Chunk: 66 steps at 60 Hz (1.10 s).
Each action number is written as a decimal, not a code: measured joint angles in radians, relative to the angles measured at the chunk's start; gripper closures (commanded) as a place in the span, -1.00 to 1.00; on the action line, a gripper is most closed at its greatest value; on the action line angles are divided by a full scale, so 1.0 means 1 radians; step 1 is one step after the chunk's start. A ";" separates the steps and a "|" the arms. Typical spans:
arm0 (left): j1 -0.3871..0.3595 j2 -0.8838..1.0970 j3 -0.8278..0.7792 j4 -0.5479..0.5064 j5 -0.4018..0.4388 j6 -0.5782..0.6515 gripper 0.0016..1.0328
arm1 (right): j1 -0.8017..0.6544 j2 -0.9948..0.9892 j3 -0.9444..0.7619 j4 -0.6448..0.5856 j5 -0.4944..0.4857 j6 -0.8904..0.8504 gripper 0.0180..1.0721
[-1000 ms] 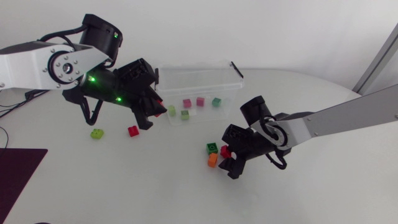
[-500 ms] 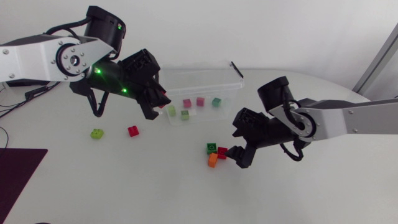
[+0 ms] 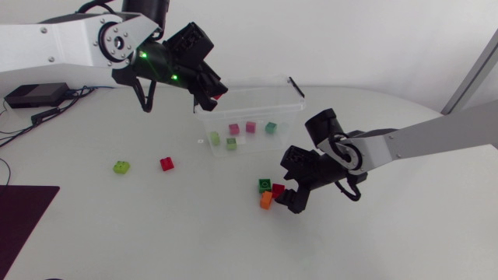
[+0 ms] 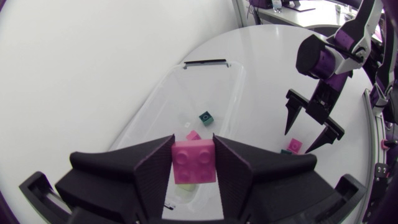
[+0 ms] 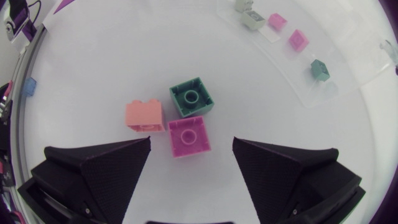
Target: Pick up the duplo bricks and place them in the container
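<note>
**Left arm lifts its brick over the container**

Since a second ago, our left arm has swung higher above the table. It has gone from beside the container's near left corner to above its left end. Our right gripper [image 3: 289, 194] has edged back toward the loose bricks in front of it.

Our left gripper [image 4: 193, 148] is clamped on a pink brick [image 4: 194, 163]. One broad black finger presses each side, and the studs face the wrist camera. In that view the clear container [image 4: 214, 84] lies below and beyond the held brick. Several small bricks [image 3: 250, 126] rest on the container's floor, pink and green among them.

Our right gripper stands with its fingers spread wide and has hold of nothing. In the right wrist view a magenta brick [image 5: 189, 135] lies on the table between the two fingertips, and neither finger touches it. A green brick [image 5: 191, 97] sits against the magenta brick's far side, hollow underside up. An orange brick [image 5: 144, 116] lies on its side just beside both. This cluster of three is in front of the container, toward its right end.

Well apart from the cluster, on our left side of the white table [image 3: 156, 233], a lime brick [image 3: 121, 166] and a red brick [image 3: 166, 163] lie near each other. Both are out to the left of the container, with neither gripper close to them.
</note>
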<state>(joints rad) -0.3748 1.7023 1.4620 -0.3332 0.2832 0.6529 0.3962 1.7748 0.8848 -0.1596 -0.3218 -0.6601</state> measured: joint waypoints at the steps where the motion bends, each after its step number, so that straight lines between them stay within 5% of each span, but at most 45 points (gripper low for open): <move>1: 0.000 0.010 0.006 0.004 0.000 -0.003 0.61 | 0.000 0.008 0.005 0.003 0.000 0.000 -0.69; 6: 0.006 0.058 0.037 0.022 0.000 -0.008 0.60 | 0.000 0.042 0.015 0.010 0.000 0.000 -0.48; 17: 0.027 0.154 0.098 0.065 0.000 -0.044 0.51 | 0.000 0.068 0.021 0.010 -0.011 -0.003 0.48; 20: 0.029 0.178 0.117 0.073 -0.001 -0.051 0.41 | 0.000 0.067 0.021 0.010 -0.011 -0.003 0.48; 23: 0.029 0.194 0.133 0.078 -0.004 -0.052 0.10 | 0.000 0.060 0.021 0.005 -0.011 -0.005 0.48; 26: 0.029 0.207 0.144 0.082 -0.004 -0.051 -0.44 | -0.004 0.042 0.021 -0.005 -0.012 -0.007 0.48; 30: 0.029 0.214 0.147 0.082 -0.004 -0.051 -0.76 | -0.008 -0.002 0.021 -0.023 -0.013 -0.007 0.48; 49: 0.048 0.180 0.122 0.089 -0.005 -0.051 -0.87 | -0.030 -0.216 0.044 -0.110 -0.015 0.003 0.48; 66: 0.042 -0.121 -0.120 0.064 -0.003 0.012 -0.87 | -0.065 -0.249 0.201 -0.090 -0.014 0.083 0.48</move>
<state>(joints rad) -0.3328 1.5818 1.3422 -0.2695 0.2802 0.6647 0.3309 1.5261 1.0863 -0.2497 -0.3355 -0.5770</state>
